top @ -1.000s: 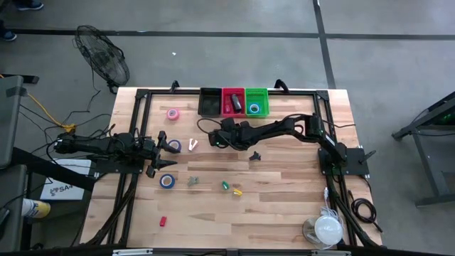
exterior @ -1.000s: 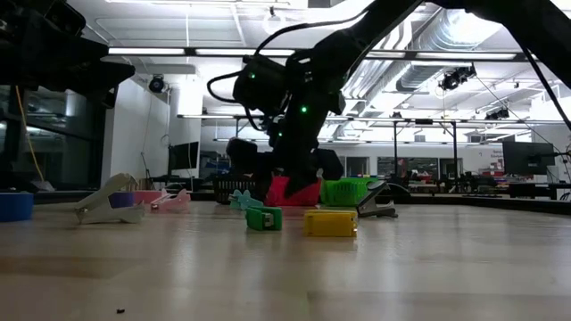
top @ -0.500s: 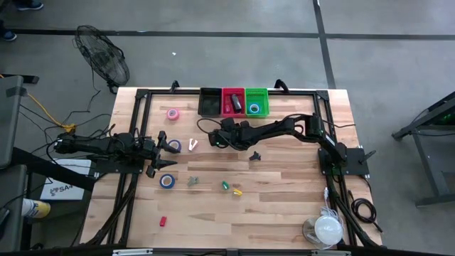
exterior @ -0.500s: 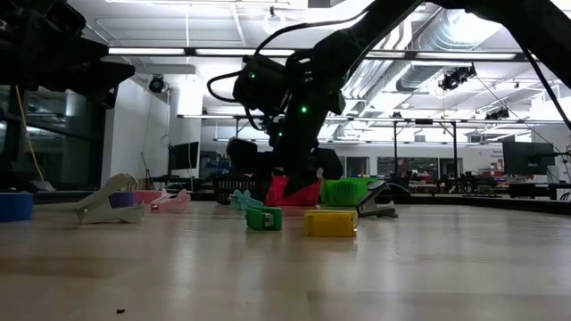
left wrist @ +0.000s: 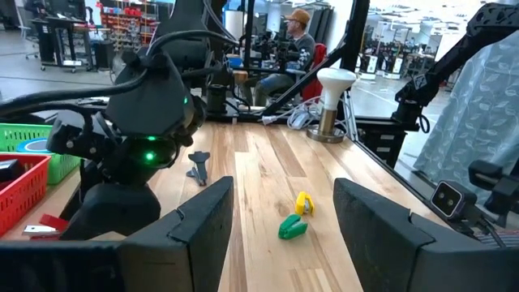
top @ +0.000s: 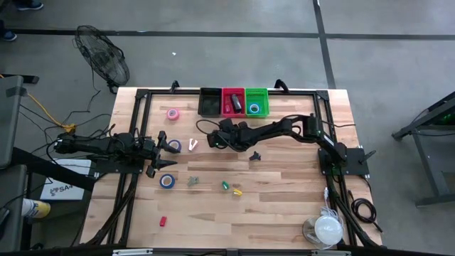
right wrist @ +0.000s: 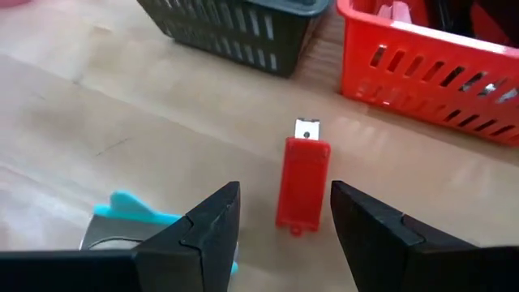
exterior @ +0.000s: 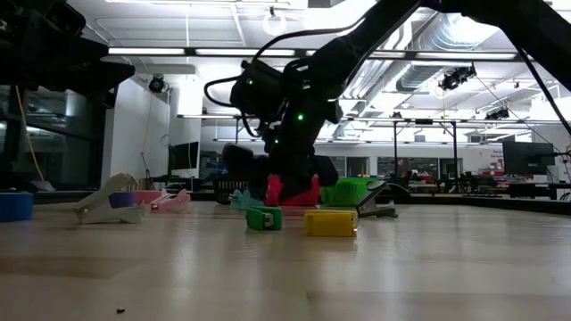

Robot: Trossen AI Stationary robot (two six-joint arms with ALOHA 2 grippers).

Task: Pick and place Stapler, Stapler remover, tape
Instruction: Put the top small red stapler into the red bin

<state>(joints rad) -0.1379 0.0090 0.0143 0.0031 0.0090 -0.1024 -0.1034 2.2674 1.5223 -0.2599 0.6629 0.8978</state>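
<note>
A red stapler [right wrist: 302,183] is seen lying flat on the tabletop [right wrist: 97,138] just ahead of the right claw [right wrist: 284,221], in line with the gap between its fingers, which are held apart and touch nothing. The stapler is placed just short of the red basket [right wrist: 438,61], with the black basket [right wrist: 235,36] beside that. In the high view the right claw [top: 212,139] is found slightly nearer the table's left than half a second ago. The stapler is hidden by the arm from above and revealed by both wrist views. The left claw [top: 170,146] is parked at the left edge, its fingers apart.
</note>
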